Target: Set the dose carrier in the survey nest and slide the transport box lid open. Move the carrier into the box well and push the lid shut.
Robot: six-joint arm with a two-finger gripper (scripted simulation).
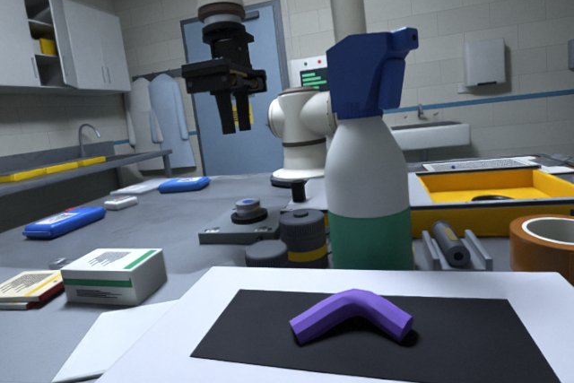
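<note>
The dose carrier (pixel 248 210), a small grey puck with a blue top on a dark ring, sits in the survey nest (pixel 239 232), a flat grey plate on the table. My gripper (pixel 234 127) hangs well above it, open and empty. The yellow transport box (pixel 491 198) lies to the right, behind the spray bottle. Its well is exposed, with a dark round recess in the floor. Its grey lid (pixel 419 189) seems slid to the left, partly hidden by the bottle.
A large spray bottle (pixel 368 156) with a blue head stands in front and blocks part of the box. Dark cylinders (pixel 296 240), a grey tube in a cradle (pixel 450 244), a tape roll (pixel 547 242), a purple elbow (pixel 352 314) and a white carton (pixel 115 274) lie near.
</note>
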